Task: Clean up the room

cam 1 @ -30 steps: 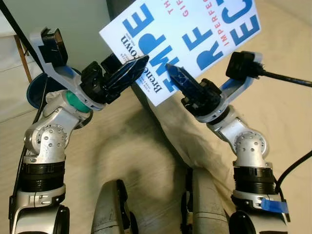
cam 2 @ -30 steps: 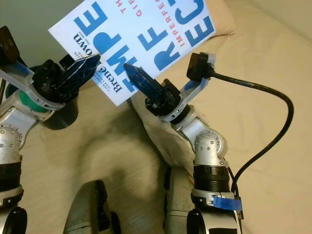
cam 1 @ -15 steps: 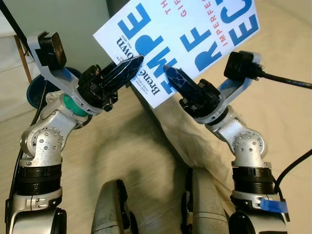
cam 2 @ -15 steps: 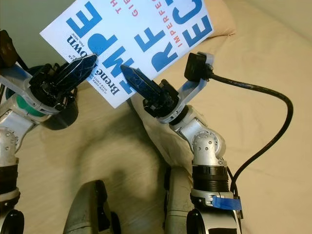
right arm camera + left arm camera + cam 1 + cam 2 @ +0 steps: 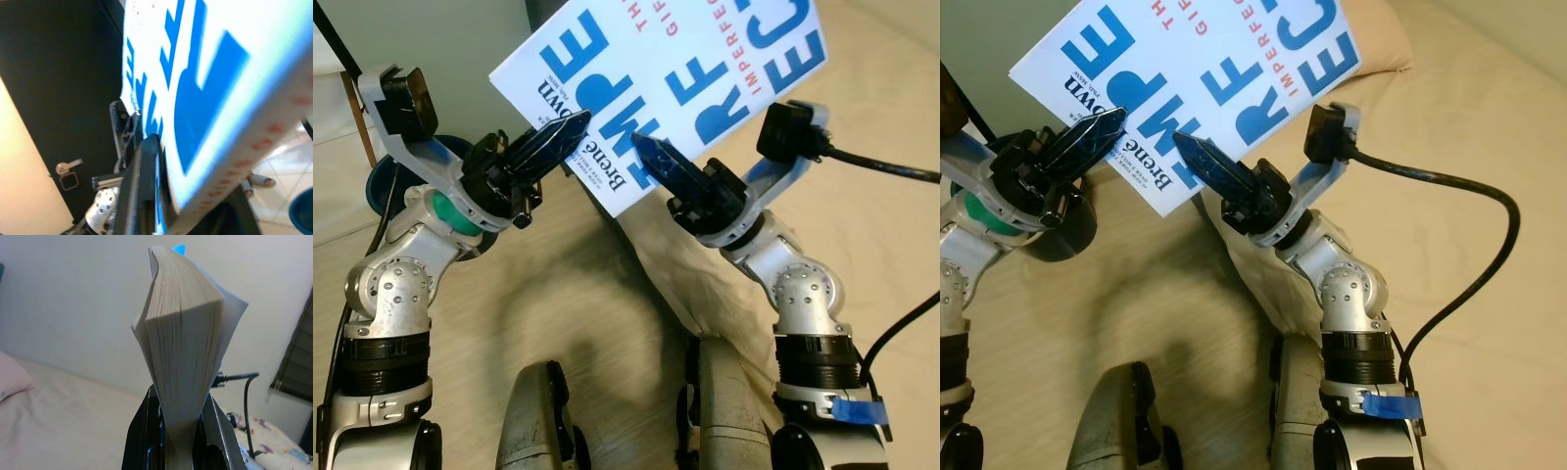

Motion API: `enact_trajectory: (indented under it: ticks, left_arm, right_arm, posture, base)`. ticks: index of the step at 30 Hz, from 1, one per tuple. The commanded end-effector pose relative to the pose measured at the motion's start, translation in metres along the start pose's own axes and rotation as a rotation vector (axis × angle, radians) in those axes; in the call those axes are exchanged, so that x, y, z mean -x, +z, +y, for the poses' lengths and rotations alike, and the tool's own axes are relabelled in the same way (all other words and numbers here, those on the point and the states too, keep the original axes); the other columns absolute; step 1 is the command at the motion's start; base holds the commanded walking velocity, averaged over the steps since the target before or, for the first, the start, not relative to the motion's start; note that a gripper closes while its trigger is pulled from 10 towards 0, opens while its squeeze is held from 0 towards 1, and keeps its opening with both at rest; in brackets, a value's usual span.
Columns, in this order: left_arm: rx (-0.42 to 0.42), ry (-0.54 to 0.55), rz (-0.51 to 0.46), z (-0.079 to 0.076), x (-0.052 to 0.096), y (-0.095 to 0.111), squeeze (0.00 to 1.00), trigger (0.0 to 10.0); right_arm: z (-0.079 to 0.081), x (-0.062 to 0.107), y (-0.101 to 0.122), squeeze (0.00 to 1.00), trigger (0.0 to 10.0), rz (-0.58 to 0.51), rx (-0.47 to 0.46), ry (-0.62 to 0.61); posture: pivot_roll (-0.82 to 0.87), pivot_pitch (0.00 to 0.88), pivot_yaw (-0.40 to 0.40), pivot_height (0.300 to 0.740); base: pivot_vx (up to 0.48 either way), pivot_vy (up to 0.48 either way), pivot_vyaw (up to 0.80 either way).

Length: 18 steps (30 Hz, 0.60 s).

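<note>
Left gripper (image 5: 570, 129) is raised in front of the robot, clamped on the near left edge of the book (image 5: 666, 69). The left wrist view shows both black fingers (image 5: 145, 431) pinching the page block (image 5: 182, 357) from either side, pages fanning slightly above the grip.

The book is a white paperback with big blue letters and smaller red text. It's held in the air, tilted, cover facing the head camera, above the beige bed (image 5: 1469, 108).

Right gripper (image 5: 644, 155) is at the book's lower edge, just right of the left one. One black finger (image 5: 671, 168) lies across the cover; the other is hidden behind the book. It looks closed on the book, and the right wrist view has the cover (image 5: 210, 88) flush against a finger (image 5: 142, 191).

A black cable (image 5: 1459, 215) runs from the right wrist camera out over the bed. A pillow (image 5: 1376, 39) sits behind the book, and a dark round bin (image 5: 1062, 235) is below the left gripper.
</note>
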<state>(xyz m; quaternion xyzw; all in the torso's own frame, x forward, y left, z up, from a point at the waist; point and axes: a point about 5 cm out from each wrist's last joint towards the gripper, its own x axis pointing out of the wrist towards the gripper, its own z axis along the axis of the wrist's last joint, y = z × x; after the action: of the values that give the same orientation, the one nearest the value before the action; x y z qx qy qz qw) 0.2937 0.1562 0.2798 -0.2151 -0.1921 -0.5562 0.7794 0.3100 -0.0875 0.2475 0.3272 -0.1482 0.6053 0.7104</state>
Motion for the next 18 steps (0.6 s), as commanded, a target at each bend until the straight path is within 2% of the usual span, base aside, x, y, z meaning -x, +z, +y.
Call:
enact_trajectory:
  ticks: [1,2,3,5,6,9,11,13,18]
  left_arm:
    - [-0.033,-0.042,0.009,-0.004,0.001,0.007,0.0,0.0]
    - [-0.033,-0.042,0.009,-0.004,0.001,0.007,0.0,0.0]
    - [-0.053,-0.035,0.02,-0.003,0.003,0.01,0.0,0.0]
    - [-0.099,-0.022,0.051,0.001,0.008,0.019,0.0,0.0]
    - [-0.099,-0.022,0.051,0.001,0.008,0.019,0.0,0.0]
    - [-0.163,-0.005,0.115,0.006,0.014,0.027,0.0,0.0]
    - [-0.175,-0.002,0.13,0.007,0.015,0.028,0.0,0.0]
    - [-0.232,0.008,0.222,0.011,0.024,0.034,0.0,0.0]
    - [-0.264,-0.001,0.305,0.013,0.03,0.037,0.0,0.0]
  right_arm:
    - [-0.009,0.013,0.003,1.0,10.0,0.004,0.022,-0.086]
    - [-0.009,0.013,0.003,1.0,10.0,0.004,0.022,-0.086]
    - [-0.012,0.018,0.005,1.0,10.0,0.017,0.038,-0.108]
    - [-0.011,0.037,0.009,1.0,10.0,0.112,0.101,-0.112]
    - [-0.011,0.037,0.009,1.0,10.0,0.112,0.101,-0.112]
    - [-0.019,0.062,0.02,1.0,10.0,0.218,0.198,-0.213]
    - [-0.02,0.065,0.022,1.0,10.0,0.227,0.211,-0.233]
    - [-0.021,0.08,0.047,1.0,10.0,0.216,0.3,-0.306]
    - [-0.017,0.085,0.068,1.0,10.0,0.191,0.37,-0.326]
  posture:
    - [-0.07,0.083,0.059,0.565]
    - [-0.07,0.083,0.059,0.565]
    - [-0.07,0.083,0.059,0.565]
    - [-0.07,0.083,0.052,0.565]
    - [-0.07,0.083,0.052,0.565]
    - [-0.08,0.082,0.047,0.565]
    - [-0.08,0.082,0.047,0.565]
    - [-0.08,0.082,0.048,0.565]
    - [-0.09,0.079,0.051,0.565]
  base:
    - [0.0,0.0,0.0]
    - [0.0,0.0,0.0]
    - [0.0,0.0,0.0]
    - [0.0,0.0,0.0]
    - [0.0,0.0,0.0]
    - [0.0,0.0,0.0]
    - [0.0,0.0,0.0]
    - [0.0,0.0,0.0]
    - [0.0,0.0,0.0]
